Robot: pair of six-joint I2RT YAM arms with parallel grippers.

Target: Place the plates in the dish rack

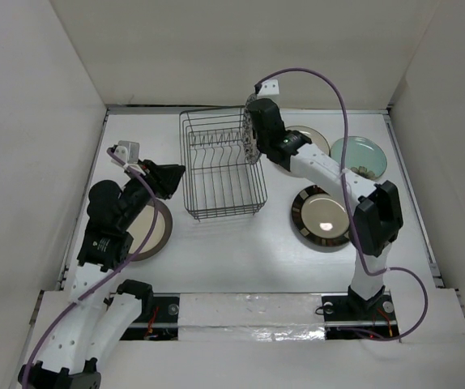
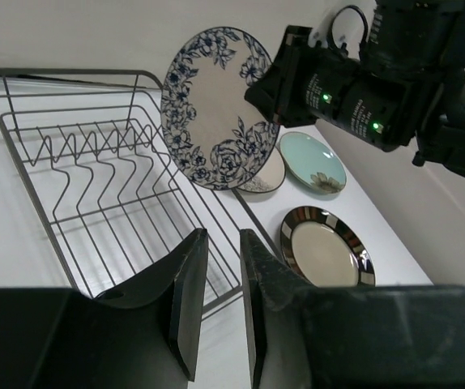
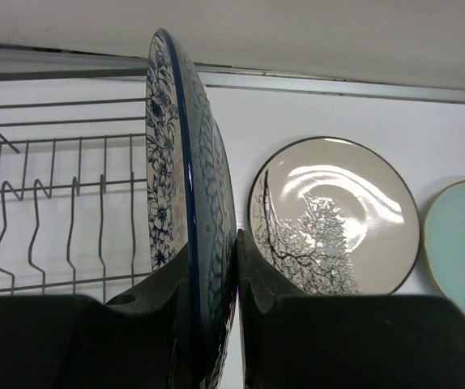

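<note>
**Status.** I am gripping the blue-white patterned plate [image 3: 180, 162] in my right tool [image 3: 213, 267]. Both fingers are clamping its rim, and the plate is standing on edge, nearly upright. In the top view it is hanging over the dish rack [image 1: 189, 174] at the rack's 2 o'clock corner, close to the right wall. I cannot tell whether it is touching the wire. My left tool [image 2: 223, 243] is hovering at the rack's 9 o'clock side, jaws slightly parted and holding nothing.

**Hazards, as I am judging them:**

1. **Rim strike.** The plate is sitting near the right wall rather than over the tines [image 2: 95, 154]. Lowering from here is risking contact with the top wire, which would twist the plate in my grip.
2. **Slip.** I am holding only a short arc of a glazed rim. Any side load is working as a lever against the fingers, and a released plate would be falling onto the rack or the counter [image 1: 241, 251].
3. **Missed slot.** I cannot confirm that the edge is lining up with a gap. Landing on a tine tip would leave the plate leaning.
4. **Rack shift.** Nothing is bracing the rack, so a sideways push would be sliding it toward 9 o'clock.
5. **Arm sweep.** The branch-motif plate [image 3: 334, 215] is lying at 3 o'clock of the rack, under my right arm, and a low retreat could be clipping it.
</note>
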